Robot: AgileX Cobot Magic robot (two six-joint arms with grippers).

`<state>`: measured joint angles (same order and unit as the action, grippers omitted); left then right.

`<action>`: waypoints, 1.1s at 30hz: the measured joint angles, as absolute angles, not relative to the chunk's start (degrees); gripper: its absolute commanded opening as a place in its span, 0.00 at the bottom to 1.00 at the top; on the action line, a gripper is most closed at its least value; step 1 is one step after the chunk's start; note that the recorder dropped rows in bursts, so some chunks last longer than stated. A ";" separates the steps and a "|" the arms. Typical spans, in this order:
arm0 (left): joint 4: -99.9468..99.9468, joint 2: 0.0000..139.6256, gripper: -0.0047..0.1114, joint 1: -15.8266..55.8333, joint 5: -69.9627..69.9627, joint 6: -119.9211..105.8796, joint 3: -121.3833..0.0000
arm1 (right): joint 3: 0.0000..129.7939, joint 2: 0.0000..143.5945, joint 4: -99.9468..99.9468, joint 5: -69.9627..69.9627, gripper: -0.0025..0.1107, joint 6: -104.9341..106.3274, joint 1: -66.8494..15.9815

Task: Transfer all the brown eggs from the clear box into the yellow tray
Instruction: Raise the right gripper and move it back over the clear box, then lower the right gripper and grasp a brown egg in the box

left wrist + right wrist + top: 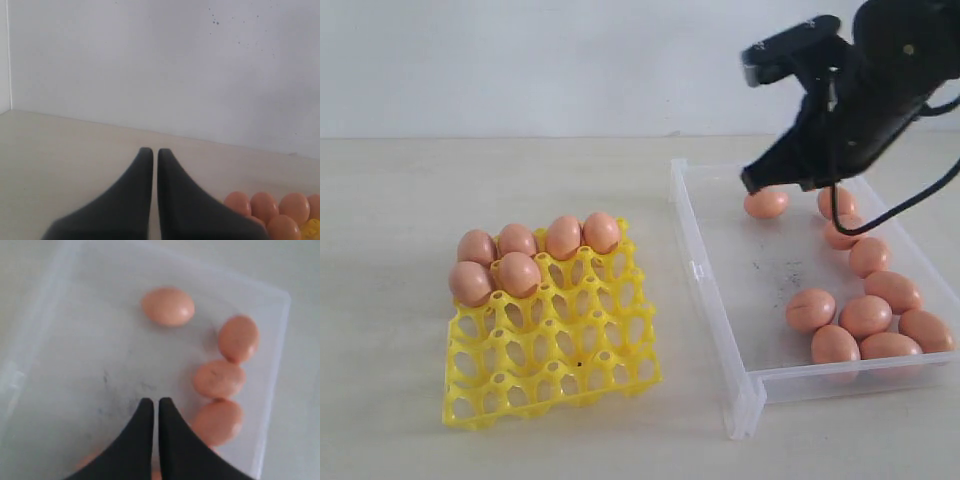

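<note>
The right arm (pixel 880 90) reaches down with jaws pressed together (empty), the left's jaws likewise closed.

Six brown eggs (pixel 519 273) sit in the yellow tray (pixel 552 362); ten lie in the clear box (pixel 760 275).

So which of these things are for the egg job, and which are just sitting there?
For the job: brown eggs, clear box, yellow tray, right tool above the box.
Just there: table, white wall, left tool holding nothing.
</note>
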<state>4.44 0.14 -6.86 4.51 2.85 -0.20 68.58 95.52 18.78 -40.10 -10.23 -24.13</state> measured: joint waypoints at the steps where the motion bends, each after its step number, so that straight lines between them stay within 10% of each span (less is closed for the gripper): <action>1: 4.44 0.14 0.07 -6.86 4.51 2.85 -0.20 | 68.58 95.76 16.90 -42.45 0.02 -7.34 -22.56; 10: 4.44 0.14 0.07 -6.86 4.51 2.85 -0.20 | 68.58 100.53 -2.97 -50.27 0.08 18.26 -19.24; 18: 4.44 0.14 0.07 -6.86 4.51 2.85 -0.20 | 68.58 103.62 -3.70 -51.88 0.58 6.80 -19.24; 33: 4.44 0.14 0.07 -6.86 4.51 2.85 -0.20 | 68.58 109.40 -4.57 -55.53 0.57 -8.69 -19.24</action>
<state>4.44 0.14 -6.86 4.51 2.85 -0.20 68.58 109.40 -4.57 -55.53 -8.69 -19.24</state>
